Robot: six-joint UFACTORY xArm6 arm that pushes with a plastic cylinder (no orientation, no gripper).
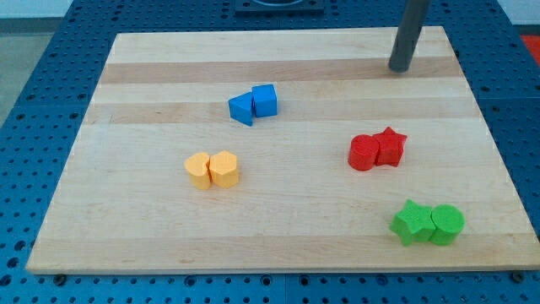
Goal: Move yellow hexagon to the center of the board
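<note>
The yellow hexagon (224, 169) sits left of the board's middle. It touches a second yellow block (198, 170) on its left, whose shape looks like a heart. My tip (398, 70) rests on the wooden board (287, 219) near the view's top right. It is far from both yellow blocks and touches no block.
A blue triangle (241, 108) and a blue cube (265, 100) touch above the yellow pair. A red cylinder (364, 154) and a red star (391, 145) touch at the right. A green star (412, 223) and a green cylinder (447, 225) touch at the bottom right.
</note>
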